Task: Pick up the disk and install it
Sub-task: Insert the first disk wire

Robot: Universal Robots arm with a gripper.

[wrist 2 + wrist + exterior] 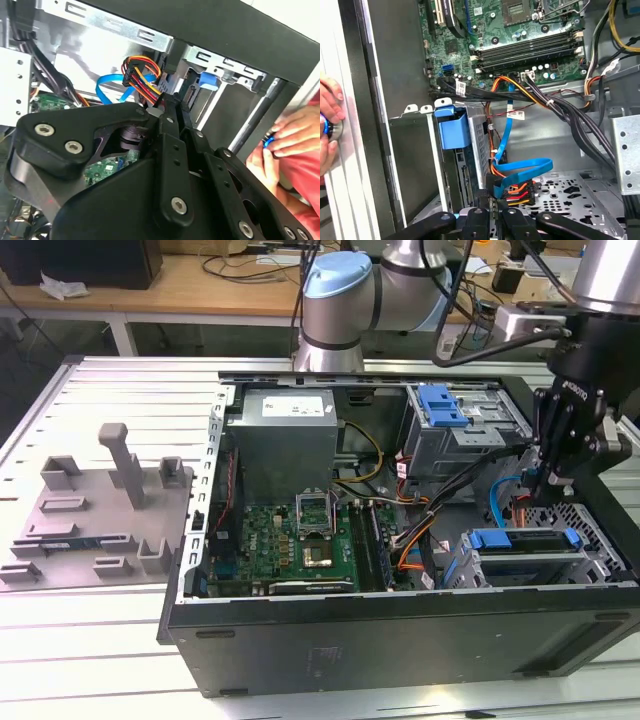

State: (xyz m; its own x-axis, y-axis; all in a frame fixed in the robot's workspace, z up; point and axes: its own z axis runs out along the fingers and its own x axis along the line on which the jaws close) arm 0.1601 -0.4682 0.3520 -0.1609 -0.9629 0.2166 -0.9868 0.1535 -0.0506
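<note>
Exterior view shows the disk (525, 540); first wrist view, a hand (327, 102); jaws nearly closed.

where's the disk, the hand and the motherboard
disk (525, 539): exterior view, on its blue bracket
hand (295, 132): second wrist view, on the fingers
motherboard (265, 540): exterior view, on the green board

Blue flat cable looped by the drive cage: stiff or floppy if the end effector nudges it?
Probably springy rather than limp: the blue cable holds an open loop unsupported. Likely very light, being a thin flat ribbon. A push should flex it rather than shift it, since it runs up toward the motherboard and looks anchored.
</note>
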